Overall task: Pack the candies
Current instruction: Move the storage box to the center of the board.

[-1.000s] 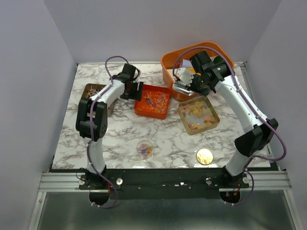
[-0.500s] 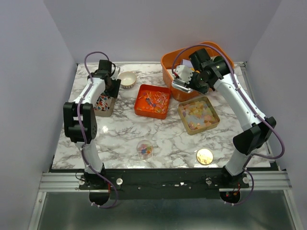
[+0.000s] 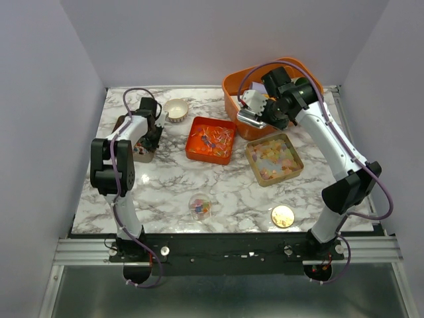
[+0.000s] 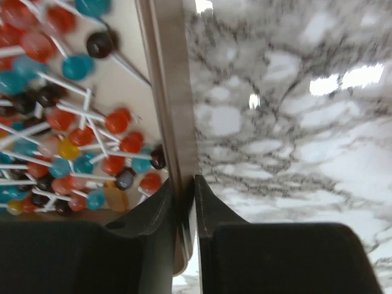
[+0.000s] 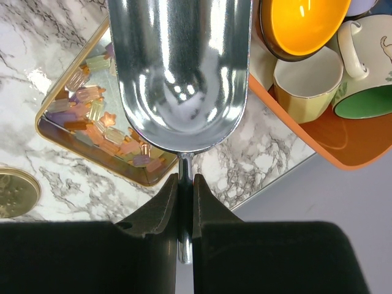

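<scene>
Left gripper (image 4: 184, 181) seemingly pinches the wall of a candy tray (image 4: 162, 92); right gripper (image 5: 185, 179) clamps a scoop (image 5: 180, 73); light, loose candies (image 4: 116, 121) suit scooping.

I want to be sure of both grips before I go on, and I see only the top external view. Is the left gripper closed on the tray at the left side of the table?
Observer: Yes. The left wrist view shows the left gripper with one finger on each side of the tray wall, closed against it.
Operator: What lies inside that tray?
Observer: Lollipops on white sticks, mostly red, blue and dark ones.
Operator: Is the scoop on the right arm loaded?
Observer: No. The right wrist view shows the metal scoop empty; the right gripper pinches its thin handle.
</scene>
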Motion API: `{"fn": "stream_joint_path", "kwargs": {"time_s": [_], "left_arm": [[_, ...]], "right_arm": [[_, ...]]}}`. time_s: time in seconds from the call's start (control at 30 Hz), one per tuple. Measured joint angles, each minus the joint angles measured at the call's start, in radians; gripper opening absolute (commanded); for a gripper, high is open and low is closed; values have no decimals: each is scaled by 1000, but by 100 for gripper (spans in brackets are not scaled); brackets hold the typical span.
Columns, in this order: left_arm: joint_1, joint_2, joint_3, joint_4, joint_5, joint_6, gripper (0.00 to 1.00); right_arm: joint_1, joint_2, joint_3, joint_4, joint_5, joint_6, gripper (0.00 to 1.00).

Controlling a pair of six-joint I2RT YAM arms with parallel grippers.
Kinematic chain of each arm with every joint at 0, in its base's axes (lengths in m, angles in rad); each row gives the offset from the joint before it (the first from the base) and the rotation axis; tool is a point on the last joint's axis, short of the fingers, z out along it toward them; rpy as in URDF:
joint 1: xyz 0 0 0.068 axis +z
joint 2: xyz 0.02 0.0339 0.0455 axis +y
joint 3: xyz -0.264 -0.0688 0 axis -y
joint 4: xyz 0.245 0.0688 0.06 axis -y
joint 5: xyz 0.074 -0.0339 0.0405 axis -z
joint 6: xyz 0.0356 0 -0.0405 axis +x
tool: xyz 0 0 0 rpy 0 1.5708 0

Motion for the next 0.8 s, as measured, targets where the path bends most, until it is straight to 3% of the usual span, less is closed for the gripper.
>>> {"fn": "stream_joint_path", "kwargs": {"time_s": [0.17, 0.37, 0.53, 0.8], "left_arm": [[5, -111, -148, -18, 26, 42, 10], [7, -390, -427, -101, 111, 239, 8], [8, -551, -572, -150, 163, 433, 8], [-7, -628, -636, -196, 238, 716, 9]], "right_arm": [[0, 2, 1, 0, -6, 0, 1], [0, 14, 15, -5, -17, 0, 1], [0, 34, 50, -4, -33, 0, 1], [0, 40, 66, -6, -50, 0, 1]]}}
